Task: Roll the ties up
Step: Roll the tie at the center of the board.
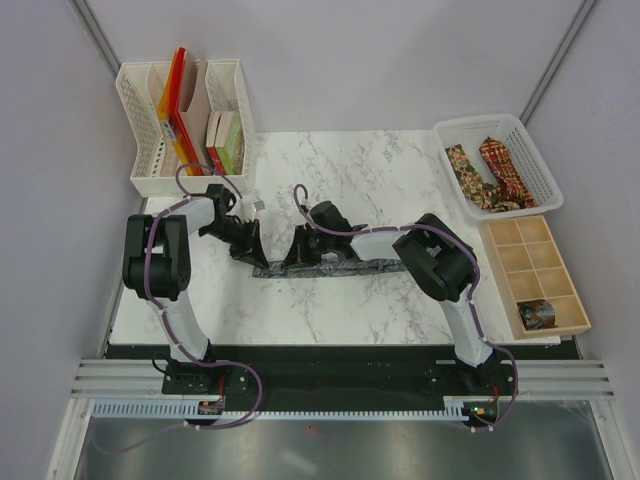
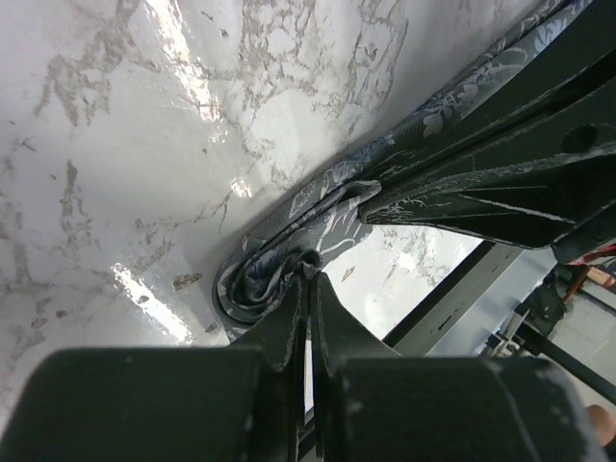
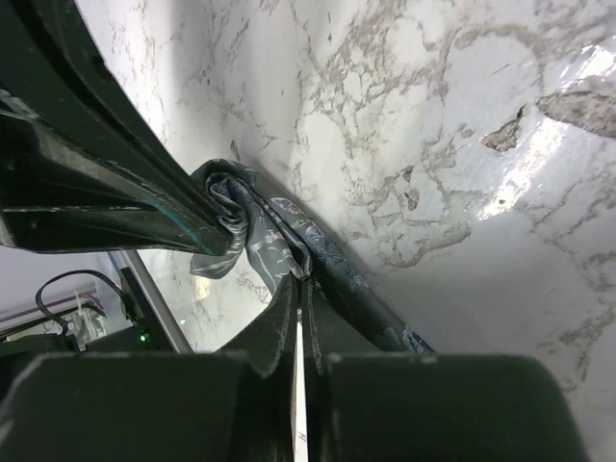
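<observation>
The long dark grey-green fabric tie (image 1: 350, 267) is lying across the middle of the white marble desk (image 1: 380, 170), the left tool (image 2: 310, 274) and right tool (image 3: 300, 274) are both clamping its coiled end, and I think the turning should be going slowly, strip taut.

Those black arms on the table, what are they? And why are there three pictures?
They are two robot arms, each ending in a two-finger pincer called a gripper. The big picture looks down from above. The other two come from little cameras on the wrists, so the fingers look huge. On the marble table lies a grey-green tie. The left gripper and the right gripper are both shut, pinching it at its curled end. A white basket holds a brown-gold tie and a red tie, and a wooden tray holds one rolled tie.
</observation>
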Motion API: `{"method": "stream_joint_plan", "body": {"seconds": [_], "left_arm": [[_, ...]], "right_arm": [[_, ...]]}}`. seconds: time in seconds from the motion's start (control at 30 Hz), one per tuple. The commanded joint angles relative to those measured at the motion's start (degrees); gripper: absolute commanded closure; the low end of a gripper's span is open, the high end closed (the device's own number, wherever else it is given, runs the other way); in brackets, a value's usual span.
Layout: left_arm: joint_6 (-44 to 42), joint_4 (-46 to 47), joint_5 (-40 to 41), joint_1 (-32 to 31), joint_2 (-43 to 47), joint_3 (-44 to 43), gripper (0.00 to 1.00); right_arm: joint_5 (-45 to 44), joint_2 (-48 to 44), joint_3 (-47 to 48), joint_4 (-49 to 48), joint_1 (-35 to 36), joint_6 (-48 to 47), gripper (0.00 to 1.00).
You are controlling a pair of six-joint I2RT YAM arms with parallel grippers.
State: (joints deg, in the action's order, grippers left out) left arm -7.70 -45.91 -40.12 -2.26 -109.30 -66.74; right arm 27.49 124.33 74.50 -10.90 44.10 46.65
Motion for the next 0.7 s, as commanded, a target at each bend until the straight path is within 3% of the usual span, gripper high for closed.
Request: {"method": "stream_joint_plan", "body": {"seconds": [0.0,0.67], "left_arm": [[2.6,1.7,2.3,-0.3,3.3,-0.8,0.98],[8.9,6.4,0.7,-4.2,0.0,-3.0,0.98]], "right_arm": [[-1.5,0.3,1.3,2.1,0.5,-2.2,0.99],[-1.0,0.1,1.7,2.0,0.5,-2.5,1.00]]}}
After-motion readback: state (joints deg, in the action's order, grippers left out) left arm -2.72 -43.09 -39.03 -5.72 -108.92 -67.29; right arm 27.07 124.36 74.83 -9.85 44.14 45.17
